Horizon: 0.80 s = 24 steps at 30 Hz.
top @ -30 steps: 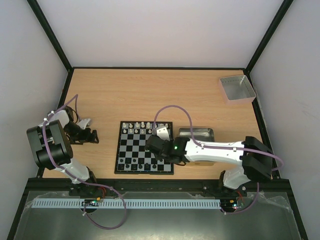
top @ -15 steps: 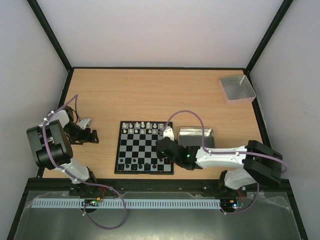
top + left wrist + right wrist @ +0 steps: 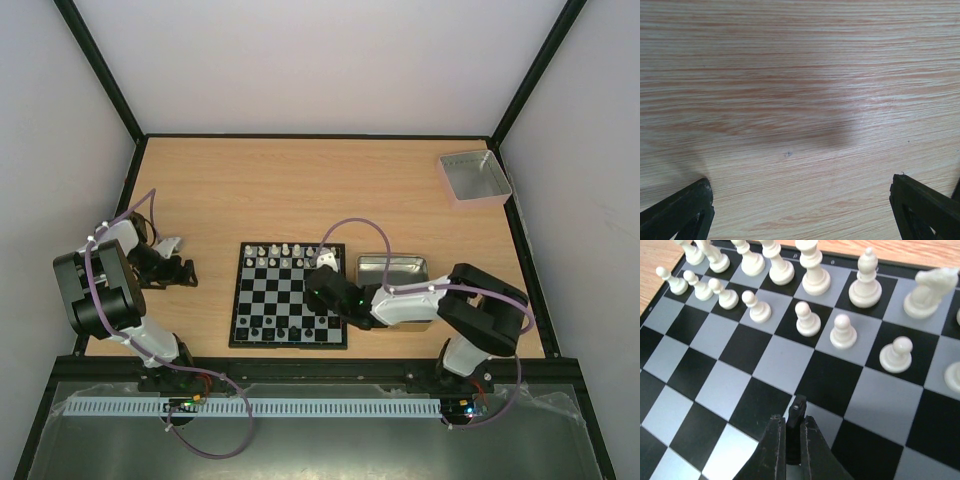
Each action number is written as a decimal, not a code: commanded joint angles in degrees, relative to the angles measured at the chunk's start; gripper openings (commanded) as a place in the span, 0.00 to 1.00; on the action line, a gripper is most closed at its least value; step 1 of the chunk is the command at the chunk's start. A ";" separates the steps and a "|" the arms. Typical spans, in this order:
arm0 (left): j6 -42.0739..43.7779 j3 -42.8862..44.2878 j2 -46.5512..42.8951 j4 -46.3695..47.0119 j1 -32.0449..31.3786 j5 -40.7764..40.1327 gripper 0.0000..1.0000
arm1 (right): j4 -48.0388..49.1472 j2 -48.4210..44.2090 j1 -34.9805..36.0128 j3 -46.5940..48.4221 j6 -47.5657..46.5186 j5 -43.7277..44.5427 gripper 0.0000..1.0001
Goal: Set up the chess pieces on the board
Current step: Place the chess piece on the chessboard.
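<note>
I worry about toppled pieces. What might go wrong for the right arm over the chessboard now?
1. The right fingers pinch what looks like a small black chess piece; it may slip or land tilted on the black and white chequered chessboard.
2. The row of white pawns stands close ahead; pushing forward might knock one over.

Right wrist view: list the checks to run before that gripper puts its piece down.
1. Right gripper shut on a small black piece: ok.
2. Squares of the board right below it free of pieces: ok.
3. White pieces upright in their two far rows: ok.
4. Left gripper open over bare table, off the board: ok.
5. Piece type and its proper square: cannot tell.
</note>
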 commanded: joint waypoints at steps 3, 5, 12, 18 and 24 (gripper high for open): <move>0.00 -0.52 1.88 -1.01 0.23 -0.29 0.96 | 0.84 2.77 -1.43 3.38 -2.74 -0.62 0.02; 0.01 -0.53 1.97 -1.01 0.24 -0.28 0.96 | 0.46 2.94 -1.54 3.87 -2.66 -0.83 0.04; 0.03 -0.51 2.15 -1.08 0.22 -0.20 0.96 | -0.80 3.19 -1.56 4.58 -1.61 -2.17 0.10; 0.01 -0.48 2.09 -0.97 0.27 -0.20 0.96 | -1.29 3.00 -1.64 4.38 -1.31 -2.47 0.13; 0.01 -0.51 2.07 -1.03 0.27 -0.28 0.97 | -1.91 2.58 -1.59 4.56 -0.75 -2.71 0.14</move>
